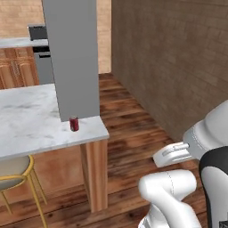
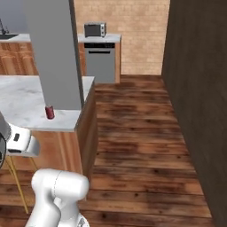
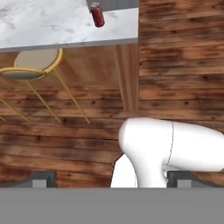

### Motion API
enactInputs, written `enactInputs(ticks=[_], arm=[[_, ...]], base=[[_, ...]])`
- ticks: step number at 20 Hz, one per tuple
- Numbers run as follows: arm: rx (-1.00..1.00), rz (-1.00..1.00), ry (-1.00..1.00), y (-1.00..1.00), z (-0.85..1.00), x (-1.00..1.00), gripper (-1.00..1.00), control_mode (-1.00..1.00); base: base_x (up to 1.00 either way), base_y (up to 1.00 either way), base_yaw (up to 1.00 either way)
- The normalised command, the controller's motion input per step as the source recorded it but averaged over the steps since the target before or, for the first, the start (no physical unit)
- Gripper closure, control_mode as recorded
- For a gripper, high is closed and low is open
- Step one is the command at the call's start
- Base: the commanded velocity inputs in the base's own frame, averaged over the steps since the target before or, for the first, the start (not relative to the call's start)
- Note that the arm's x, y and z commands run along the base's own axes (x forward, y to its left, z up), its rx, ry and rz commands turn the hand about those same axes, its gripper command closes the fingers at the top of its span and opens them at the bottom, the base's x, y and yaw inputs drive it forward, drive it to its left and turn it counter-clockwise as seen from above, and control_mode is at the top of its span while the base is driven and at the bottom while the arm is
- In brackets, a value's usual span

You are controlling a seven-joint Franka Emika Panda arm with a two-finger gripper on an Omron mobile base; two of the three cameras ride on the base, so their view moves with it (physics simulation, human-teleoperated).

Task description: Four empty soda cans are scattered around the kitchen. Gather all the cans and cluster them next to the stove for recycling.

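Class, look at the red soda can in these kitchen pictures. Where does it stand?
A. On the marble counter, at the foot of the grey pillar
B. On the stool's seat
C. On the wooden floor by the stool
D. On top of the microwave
A: the soda can stands upright on the marble counter, near its end and close against the base of the grey pillar.

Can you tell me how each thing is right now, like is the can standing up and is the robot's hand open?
soda can: upright on the marble counter, near its corner, at the foot of the grey column.
end effector: open, empty, far from the can.
stool: standing, tucked under the counter edge.
microwave: door shut, on the far counter.
dishwasher: door shut.
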Motion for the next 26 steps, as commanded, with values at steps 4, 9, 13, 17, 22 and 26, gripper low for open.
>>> enactInputs(ticks=[4,9,13,17,22,26], arm=[[0.00,0.00,0.00,0.00,0.00,0.00,-1.00,1.00],[0.00,0.00,0.00,0.00,0.00,0.00,-1.00,1.00],[0.00,0.00,0.00,0.00,0.00,0.00,-1.00,1.00],[0.00,0.00,0.00,0.00,0.00,0.00,-1.00,1.00],[0.00,0.00,0.00,0.00,0.00,0.00,-1.00,1.00],[0.00,0.00,0.00,0.00,0.00,0.00,-1.00,1.00]], base=[[0.73,0.20,-0.03],[0.47,0.31,-0.03],[0.35,0.26,-0.03],[0.38,0.33,-0.04],[0.27,0.36,-0.03],[0.30,0.49,-0.01]])
